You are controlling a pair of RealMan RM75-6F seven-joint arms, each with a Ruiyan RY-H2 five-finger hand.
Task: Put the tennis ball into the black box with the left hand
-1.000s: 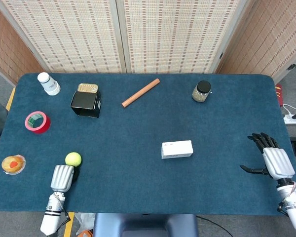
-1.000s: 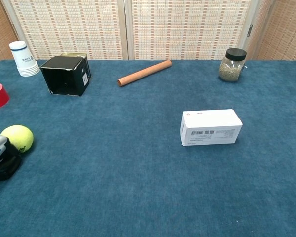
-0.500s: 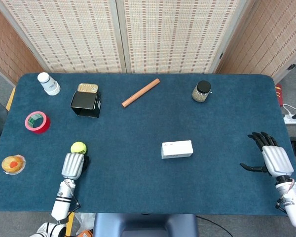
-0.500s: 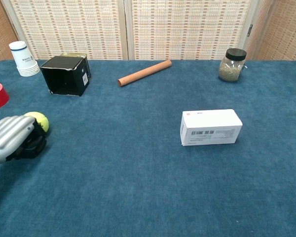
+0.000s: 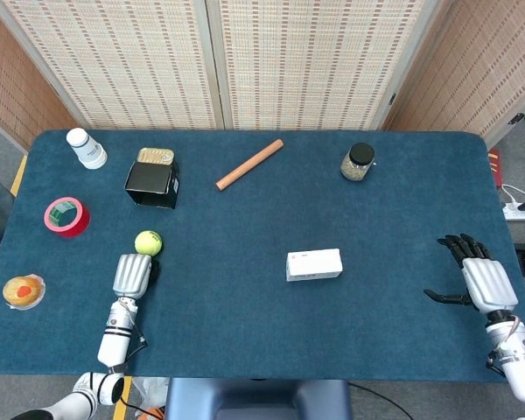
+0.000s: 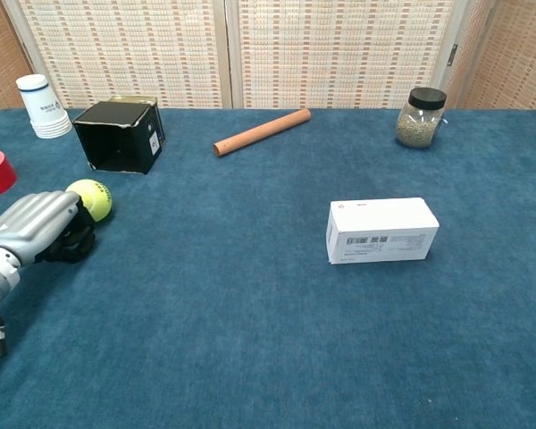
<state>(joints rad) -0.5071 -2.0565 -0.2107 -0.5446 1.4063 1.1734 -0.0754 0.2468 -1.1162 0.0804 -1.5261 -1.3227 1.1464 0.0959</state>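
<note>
- Tennis ball (image 5: 148,242) sits at the fingertips of the left hand (image 5: 132,275), low over the blue table (image 5: 245,332), near its left side and short of the black box (image 5: 152,184).
- From the chest view the ball (image 6: 89,198) touches the front of the left hand (image 6: 37,228); the fingers are curled in, but I cannot tell whether they grip the ball or only rest against it.
- Black box lies on its side farther back, with a tin (image 5: 156,156) just behind it.
- Right hand (image 5: 479,280) hovers at the table's right edge, fingers spread, holding nothing.
- White carton (image 5: 314,263) lies near the middle; a wooden rod (image 5: 249,164) and a jar (image 5: 357,162) lie toward the back.
- Red tape roll (image 5: 66,216) and white paper cups stand at the left.
</note>
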